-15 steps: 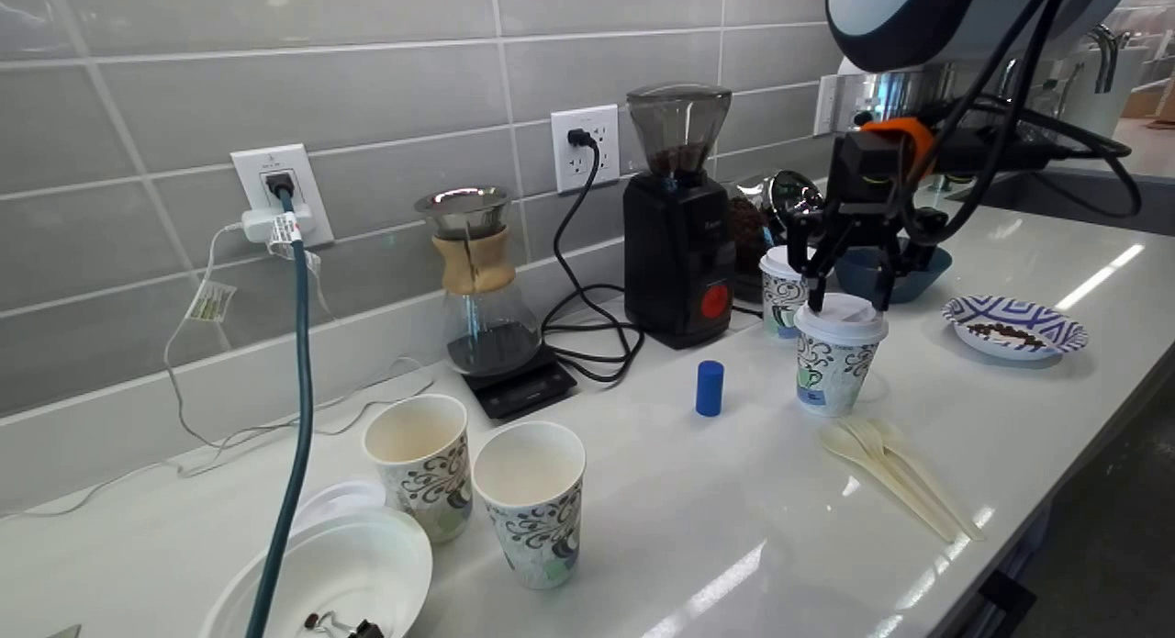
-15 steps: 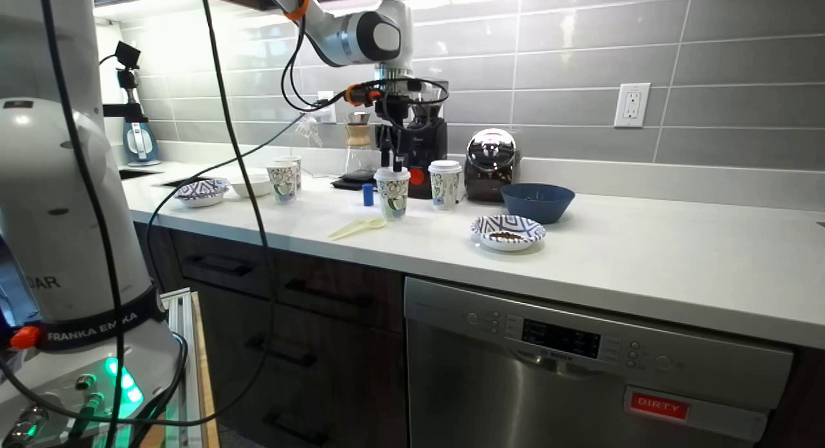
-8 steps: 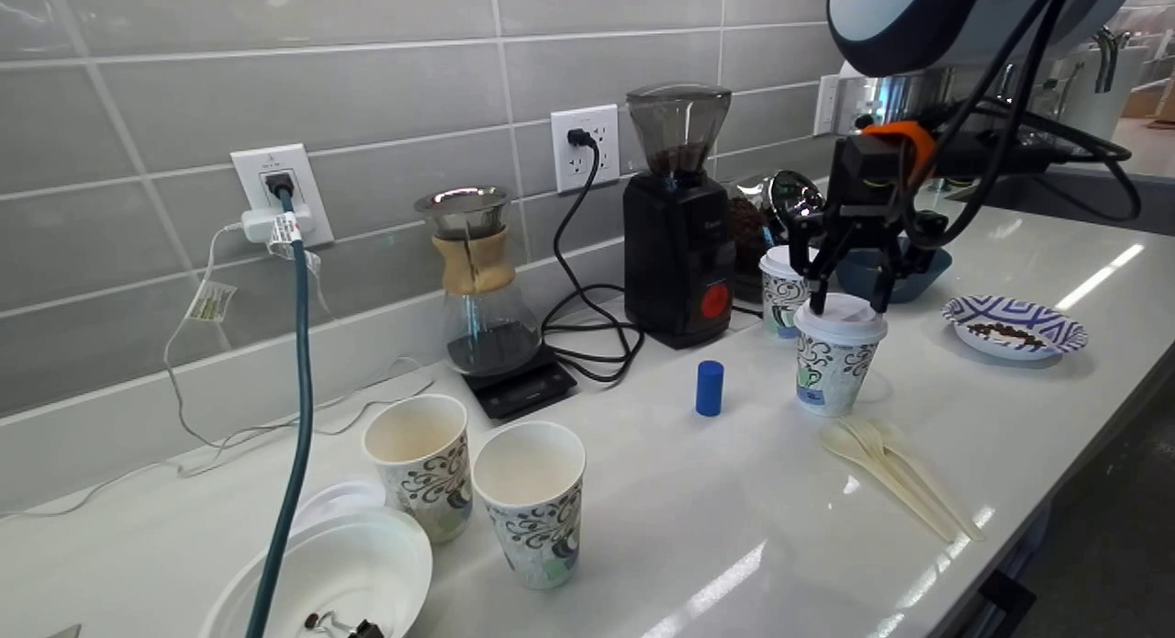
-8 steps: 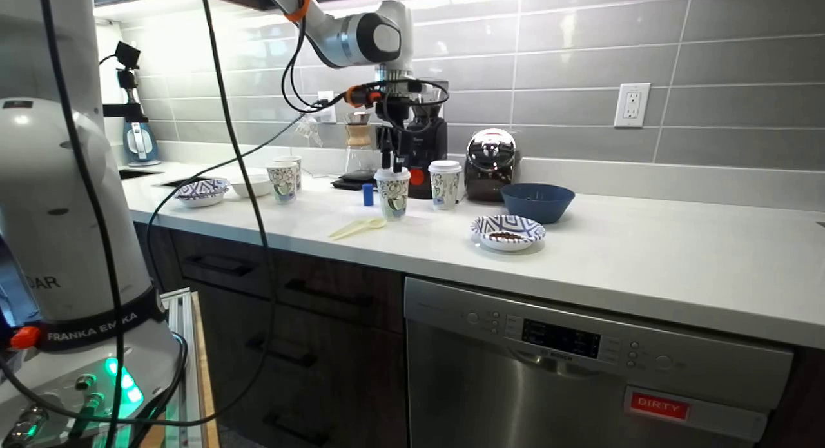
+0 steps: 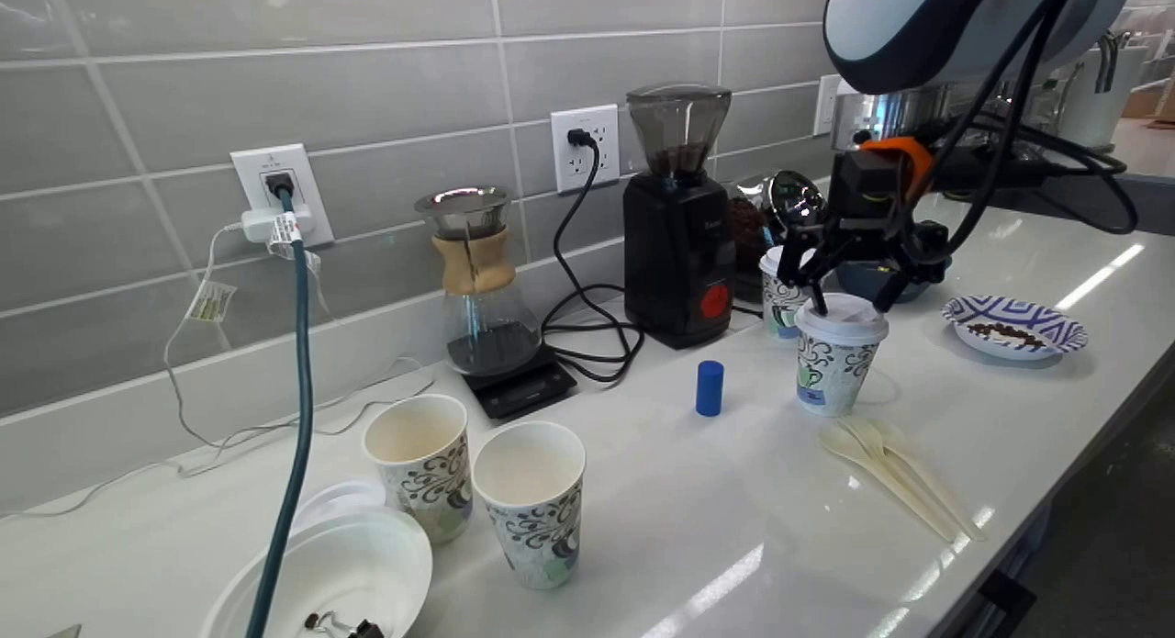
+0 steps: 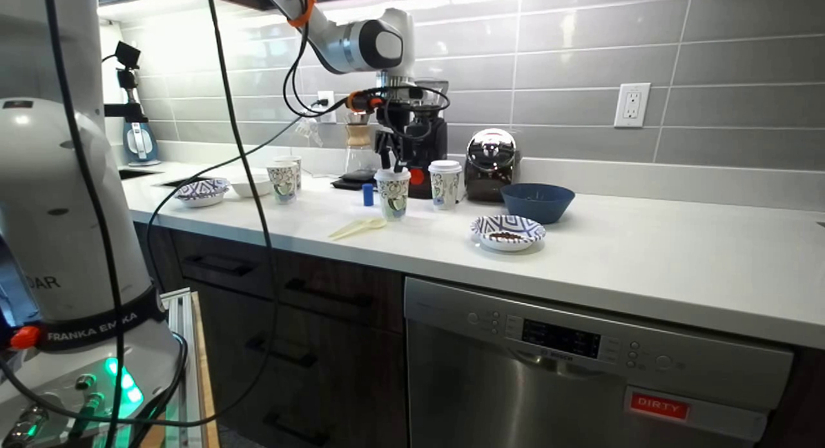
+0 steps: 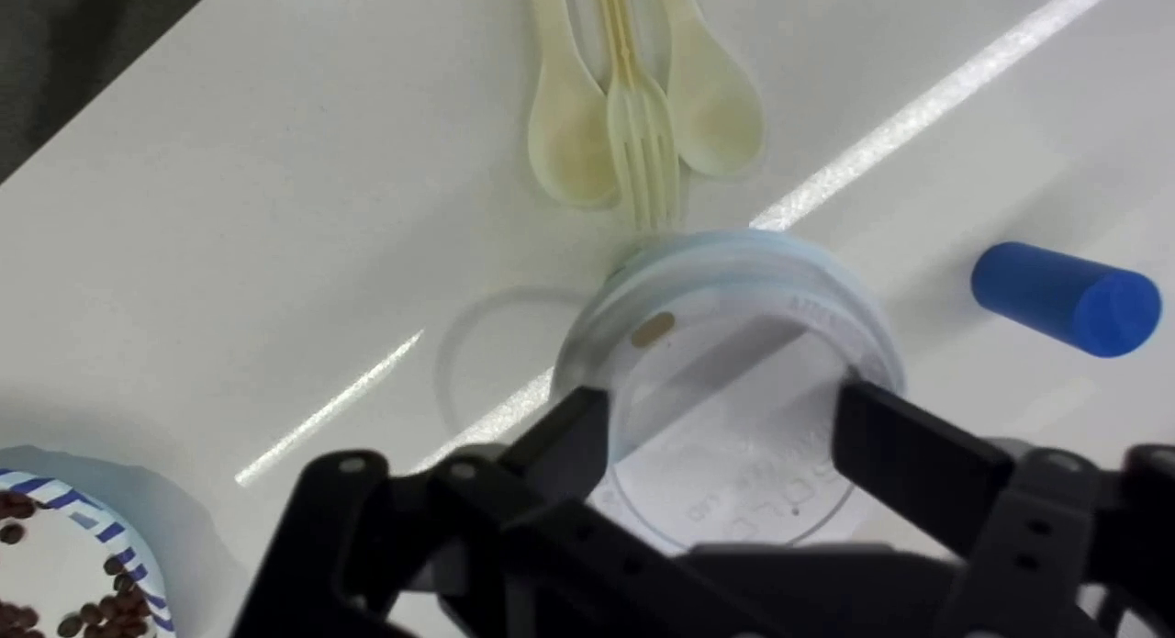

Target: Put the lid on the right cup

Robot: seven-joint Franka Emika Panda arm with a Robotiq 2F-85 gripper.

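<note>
The lid [image 5: 849,324] is white and round and sits flat on the right cup [image 5: 833,376], a paper cup with printed swirls and blue and green patches. The lid [image 6: 390,175] and cup [image 6: 393,198] also show in this exterior view, the cup upright on the counter. My gripper [image 5: 851,308] is right above the lid. In the wrist view the gripper [image 7: 723,399] has its two fingers apart, tips slanted inward over the lid's top [image 7: 734,477]. The fingertips appear to touch the lid. The cup's side is mostly hidden below the lid in the wrist view.
Another lidded cup [image 5: 782,303] stands close behind. A blue cylinder [image 5: 710,388], pale cutlery [image 5: 886,468] and a patterned bowl of beans [image 5: 1014,326] lie around. A black grinder [image 5: 679,252], a dark blue bowl [image 6: 538,203] and open cups [image 5: 542,519] stand nearby.
My gripper has come down slightly, and its finger links have spread outward with the tips now slanted inward. The cup and lid stay in place.
</note>
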